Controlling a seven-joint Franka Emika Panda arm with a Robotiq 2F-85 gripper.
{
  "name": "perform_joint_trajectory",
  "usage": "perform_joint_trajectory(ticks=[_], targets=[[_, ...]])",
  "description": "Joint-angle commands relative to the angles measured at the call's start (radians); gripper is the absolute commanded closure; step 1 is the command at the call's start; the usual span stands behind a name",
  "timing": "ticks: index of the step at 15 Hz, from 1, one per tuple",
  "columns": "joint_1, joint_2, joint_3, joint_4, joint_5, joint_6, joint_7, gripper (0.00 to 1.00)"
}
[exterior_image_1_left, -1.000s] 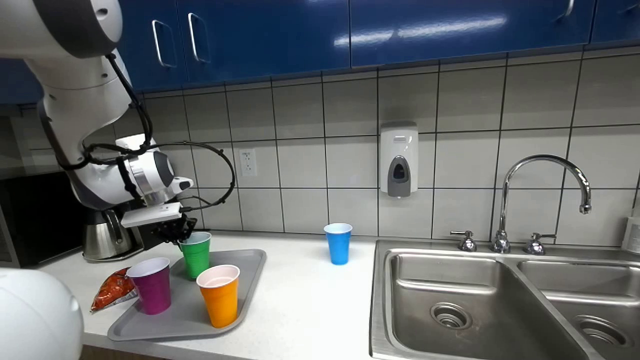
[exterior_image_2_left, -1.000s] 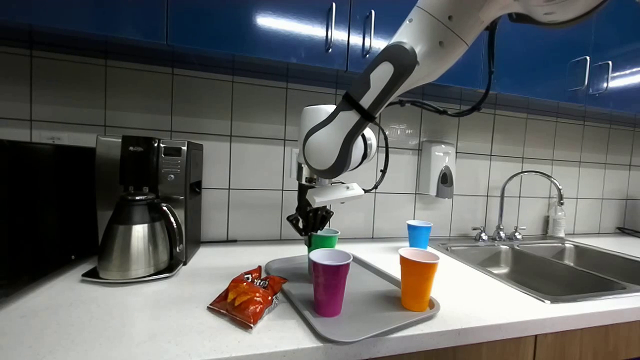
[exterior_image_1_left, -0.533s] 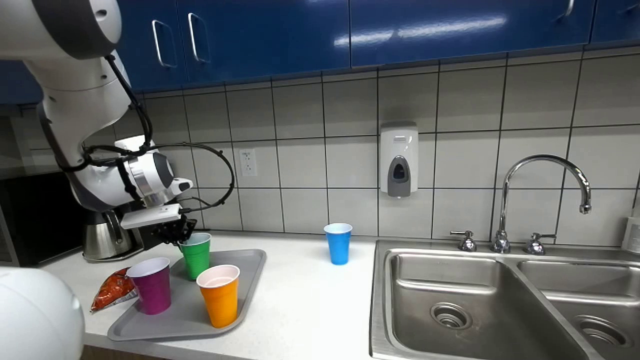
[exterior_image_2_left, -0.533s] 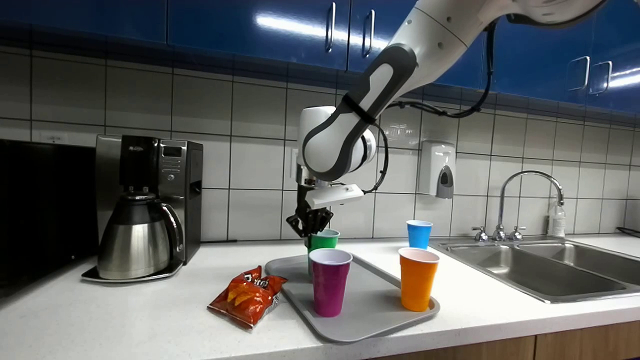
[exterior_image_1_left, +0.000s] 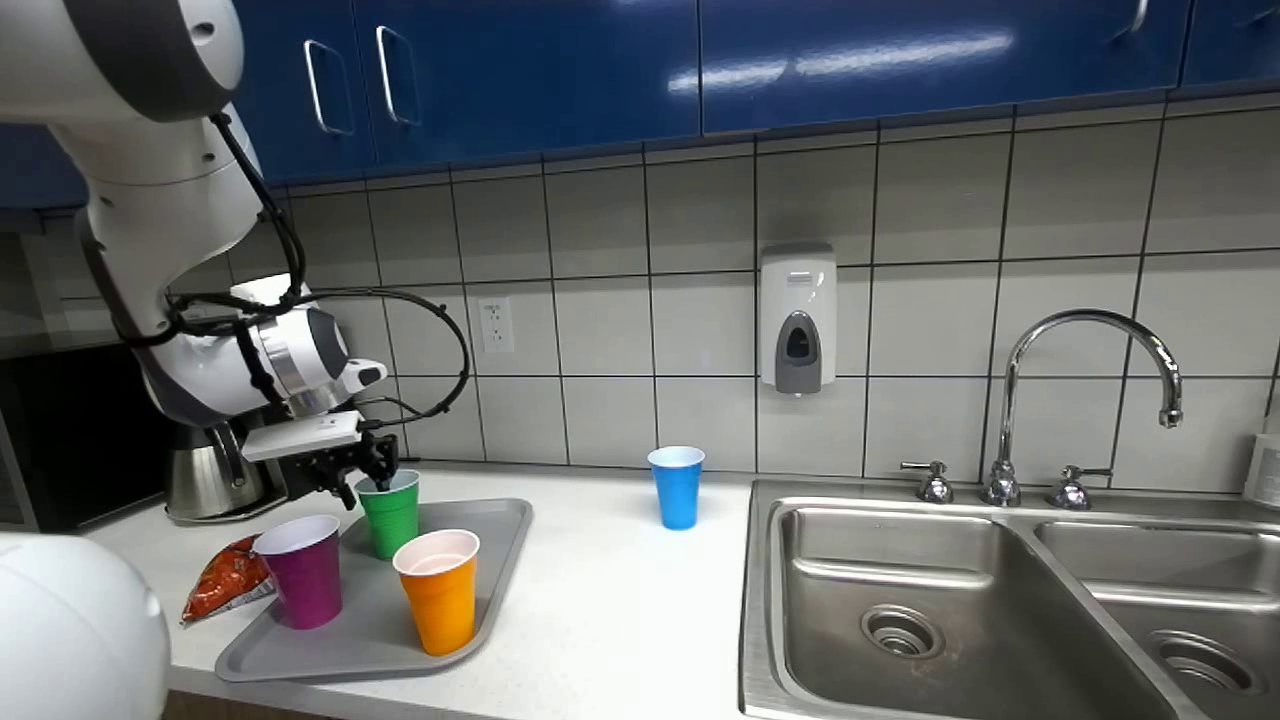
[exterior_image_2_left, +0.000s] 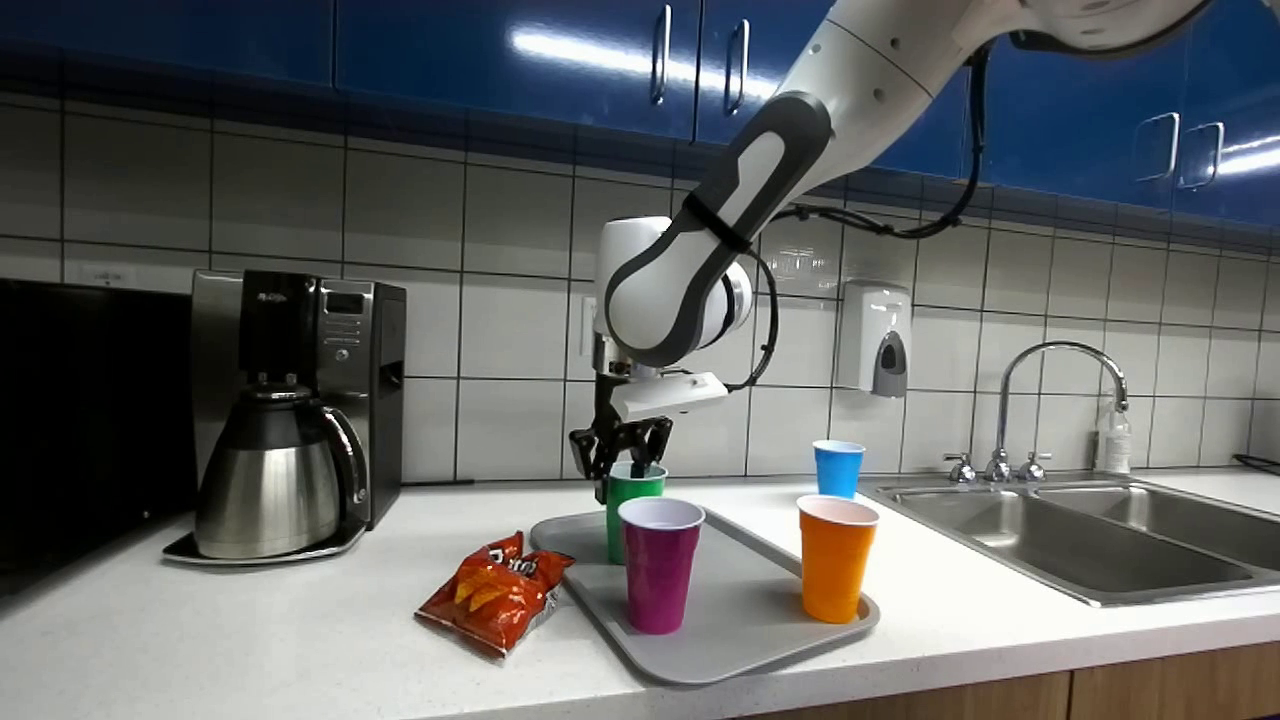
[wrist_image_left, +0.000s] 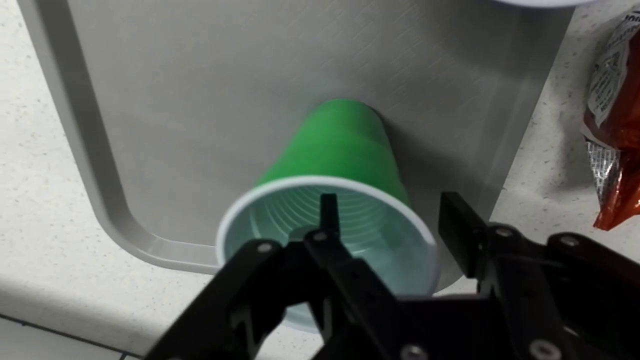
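Green plastic cup, upright on the far part of a grey tray, with the gripper astride its rim. The jaws stand well apart and have hold of nothing: one finger sits inside the cup's mouth, while the other finger hangs outside the wall, on the cup's left in both exterior views. On the same tray, a purple cup stands at near left and an orange cup at near right. Just left of the tray, a red Doritos bag lies on the white countertop. At far left is a coffee maker with its steel carafe. To the right of the tray, near the tiled wall, stands a blue cup; farther right is a stainless-steel double sink with a gooseneck faucet. Above, a soap dispenser is mounted on the wall, below blue cabinets.
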Motion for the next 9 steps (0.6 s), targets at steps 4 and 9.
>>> perform_joint_trajectory(ticks=[4, 9], targets=[[0.001, -0.025, -0.006, -0.003, -0.008, -0.002, 0.026, 0.00], [-0.014, -0.057, 0.005, -0.006, 0.017, 0.007, 0.020, 0.00]])
